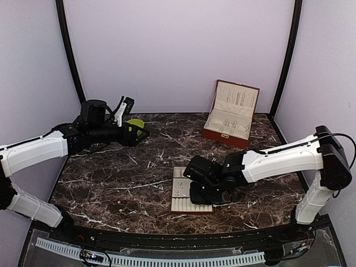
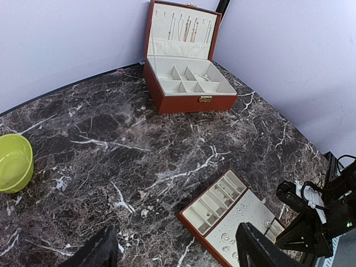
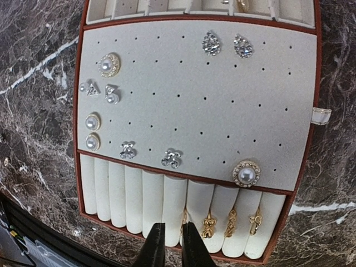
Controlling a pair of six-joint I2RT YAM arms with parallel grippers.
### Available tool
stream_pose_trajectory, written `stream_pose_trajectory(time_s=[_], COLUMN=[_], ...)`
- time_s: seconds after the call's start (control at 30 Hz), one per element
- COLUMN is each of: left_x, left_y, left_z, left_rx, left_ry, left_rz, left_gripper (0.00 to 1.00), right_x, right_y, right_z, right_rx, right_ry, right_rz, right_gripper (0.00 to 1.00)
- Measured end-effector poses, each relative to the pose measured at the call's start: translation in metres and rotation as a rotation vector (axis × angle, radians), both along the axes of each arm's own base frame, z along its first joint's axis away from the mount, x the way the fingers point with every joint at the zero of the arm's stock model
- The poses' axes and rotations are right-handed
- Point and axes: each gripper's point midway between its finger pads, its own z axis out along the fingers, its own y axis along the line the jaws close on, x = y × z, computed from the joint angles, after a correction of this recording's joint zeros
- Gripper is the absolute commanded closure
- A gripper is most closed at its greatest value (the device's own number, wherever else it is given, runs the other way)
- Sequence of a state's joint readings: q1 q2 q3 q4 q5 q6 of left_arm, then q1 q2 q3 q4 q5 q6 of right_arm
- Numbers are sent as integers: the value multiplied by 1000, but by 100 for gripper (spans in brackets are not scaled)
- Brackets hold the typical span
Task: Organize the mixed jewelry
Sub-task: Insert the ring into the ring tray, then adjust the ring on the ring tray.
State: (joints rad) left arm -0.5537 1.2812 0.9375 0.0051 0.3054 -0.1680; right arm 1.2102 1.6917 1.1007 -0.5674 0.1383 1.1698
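Hovering with right gripper (image 3: 171, 231) barely parted, nothing visibly pinched, over cream padded rolls (image 3: 133, 194) gripping gold rings (image 3: 231, 221). Beyond, pearl and crystal studs (image 3: 246, 174) pinned on perforated beige tray (image 3: 194, 111). Farther off, left gripper (image 2: 177, 228) spread wide, empty, above veined marble tabletop (image 2: 139, 139), finger bases cropped.

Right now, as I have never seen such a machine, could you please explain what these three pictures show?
This is a robot: a left arm and a right arm at a marble table. One picture looks down from above; the other two come from a camera on each wrist. The left fingers are wide open and empty, near a green bowl. The right fingers, slightly apart, hold nothing above a tray of earrings and rings. An open jewelry box stands behind.
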Motion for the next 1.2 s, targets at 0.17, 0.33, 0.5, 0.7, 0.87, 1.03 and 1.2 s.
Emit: stream_pose_trajectory(time_s=[0.17,0.33,0.5,0.7,0.87,1.03,1.2], left_x=[0,0,0,0,0,0,0], left_y=[0,0,0,0,0,0,0], left_z=[0,0,0,0,0,0,0], left_rx=[0,0,0,0,0,0,0], left_ry=[0,0,0,0,0,0,0], left_rz=[0,0,0,0,0,0,0], left_gripper=[25,25,25,25,25,25,25], right_x=[-1,-3,-5,-9,-10,-10,-10], right_y=[0,-1,-2,-3,-1,0,0], right_z=[0,-2,-9,-19,-22,-21,-21], right_rx=[-4,-10,-27,-49,-54,-58,-59], right_ry=[1,9,24,49,54,57,57], right_rz=[3,7,11,24,32,44,47], right_gripper=[95,97,98,99,100,100,100])
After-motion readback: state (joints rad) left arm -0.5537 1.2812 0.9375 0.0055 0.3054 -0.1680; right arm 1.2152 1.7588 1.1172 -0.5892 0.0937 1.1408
